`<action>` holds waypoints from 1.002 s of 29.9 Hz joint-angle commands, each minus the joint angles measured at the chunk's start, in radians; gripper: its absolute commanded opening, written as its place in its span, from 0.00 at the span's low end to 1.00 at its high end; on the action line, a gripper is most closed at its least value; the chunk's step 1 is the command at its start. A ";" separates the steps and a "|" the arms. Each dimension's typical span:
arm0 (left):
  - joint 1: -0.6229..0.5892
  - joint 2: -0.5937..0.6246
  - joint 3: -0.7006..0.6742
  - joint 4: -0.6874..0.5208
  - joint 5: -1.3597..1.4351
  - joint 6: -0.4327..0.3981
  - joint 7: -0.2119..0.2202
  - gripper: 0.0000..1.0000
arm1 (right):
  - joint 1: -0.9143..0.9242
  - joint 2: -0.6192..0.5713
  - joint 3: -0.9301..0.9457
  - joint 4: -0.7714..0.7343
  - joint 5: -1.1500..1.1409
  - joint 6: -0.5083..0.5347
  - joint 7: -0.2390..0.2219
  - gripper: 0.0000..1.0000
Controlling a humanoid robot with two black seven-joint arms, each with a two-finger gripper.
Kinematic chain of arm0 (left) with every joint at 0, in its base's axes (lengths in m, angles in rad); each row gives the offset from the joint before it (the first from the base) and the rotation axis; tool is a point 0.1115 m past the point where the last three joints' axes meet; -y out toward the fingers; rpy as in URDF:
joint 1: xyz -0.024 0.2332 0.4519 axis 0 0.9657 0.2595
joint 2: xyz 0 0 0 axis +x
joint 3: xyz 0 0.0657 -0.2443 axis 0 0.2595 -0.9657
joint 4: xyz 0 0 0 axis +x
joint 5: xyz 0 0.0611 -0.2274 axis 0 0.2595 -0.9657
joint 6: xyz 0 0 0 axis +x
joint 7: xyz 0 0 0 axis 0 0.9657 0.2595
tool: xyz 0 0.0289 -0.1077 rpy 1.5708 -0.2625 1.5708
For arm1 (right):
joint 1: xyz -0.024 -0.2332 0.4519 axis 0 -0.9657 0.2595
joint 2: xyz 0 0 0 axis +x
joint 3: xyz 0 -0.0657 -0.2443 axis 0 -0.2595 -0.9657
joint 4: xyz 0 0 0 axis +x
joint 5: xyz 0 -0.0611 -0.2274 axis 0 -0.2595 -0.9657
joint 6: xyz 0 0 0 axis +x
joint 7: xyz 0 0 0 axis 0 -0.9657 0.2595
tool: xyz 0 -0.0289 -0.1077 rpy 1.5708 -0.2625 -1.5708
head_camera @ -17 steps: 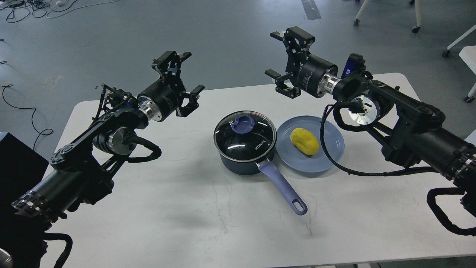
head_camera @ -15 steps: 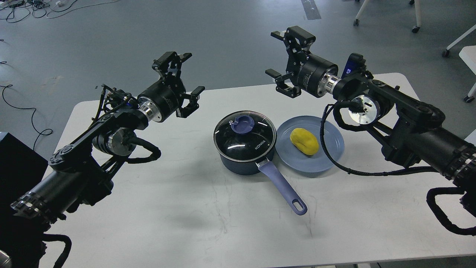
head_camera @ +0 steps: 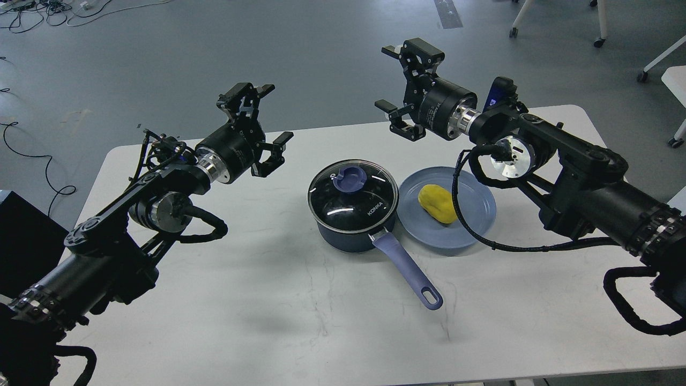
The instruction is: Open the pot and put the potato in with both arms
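A dark blue pot [head_camera: 348,236] stands mid-table with its glass lid [head_camera: 353,195] on, a purple knob [head_camera: 350,178] on top and a purple handle [head_camera: 410,271] pointing toward me. A yellow potato [head_camera: 438,203] lies on a blue plate [head_camera: 477,214] just right of the pot. My left gripper [head_camera: 267,117] is open and empty, held in the air to the left of the pot. My right gripper [head_camera: 392,80] is open and empty, held above the table's far edge, behind the pot and plate.
The white table [head_camera: 268,300] carries only the pot and plate. A black box [head_camera: 21,241] sits at the left edge. Cables lie on the grey floor beyond, and chair legs stand at the far right.
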 commanded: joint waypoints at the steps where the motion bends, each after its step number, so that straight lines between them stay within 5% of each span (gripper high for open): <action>1: 0.001 -0.005 0.001 0.001 -0.002 -0.001 0.000 0.98 | 0.001 0.000 -0.001 0.000 0.000 -0.001 0.000 1.00; 30: 0.002 -0.010 0.001 -0.001 -0.004 0.005 -0.006 0.98 | -0.004 0.006 -0.006 0.006 -0.002 -0.001 0.003 1.00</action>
